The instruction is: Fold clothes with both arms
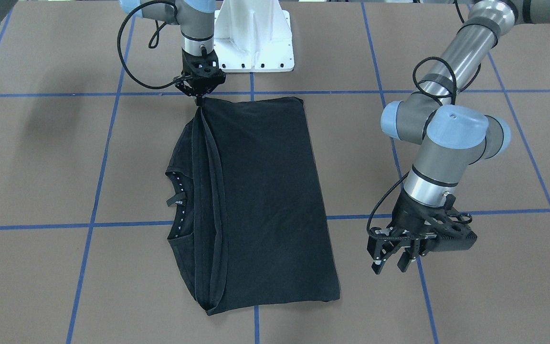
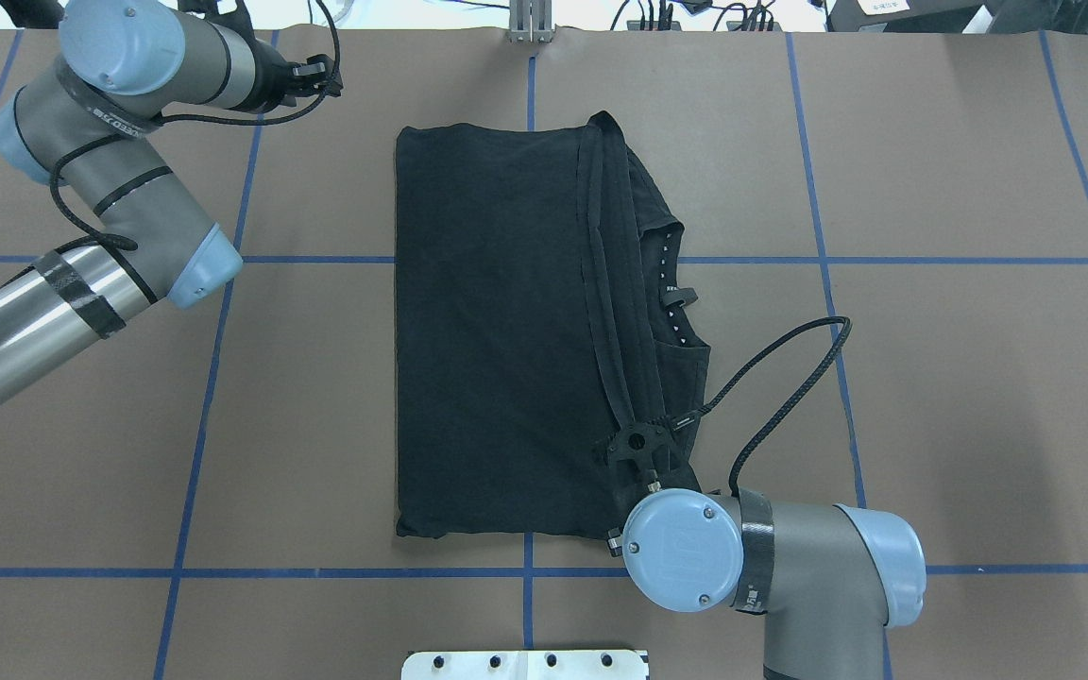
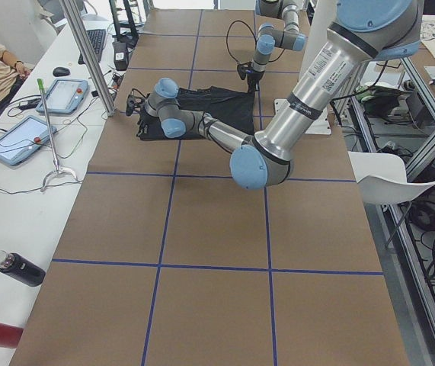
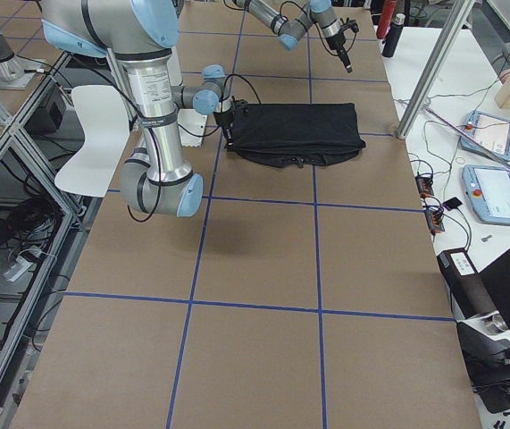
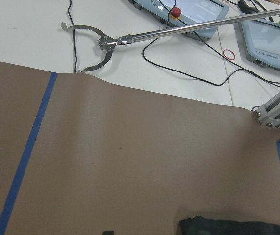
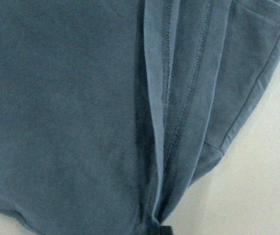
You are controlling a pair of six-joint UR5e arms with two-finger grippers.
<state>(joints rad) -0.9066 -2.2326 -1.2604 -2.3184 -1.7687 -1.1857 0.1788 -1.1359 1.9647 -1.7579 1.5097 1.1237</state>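
We see the brown, blue-taped surface [image 1: 41, 157] carrying the folded T-shirt [image 1: 265, 191], hem corner clamped in the right fingers [image 1: 200, 99], white pedestal [image 1: 256, 48] just behind them; left fingers [image 1: 379, 263] apart, near the shirt, not touching.

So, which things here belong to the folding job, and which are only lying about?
Job: black T-shirt; right gripper, pinching its corner; left gripper, open, off the shirt.
Lying about: reacher tool; touch panels; dark bottle; white base pedestal.
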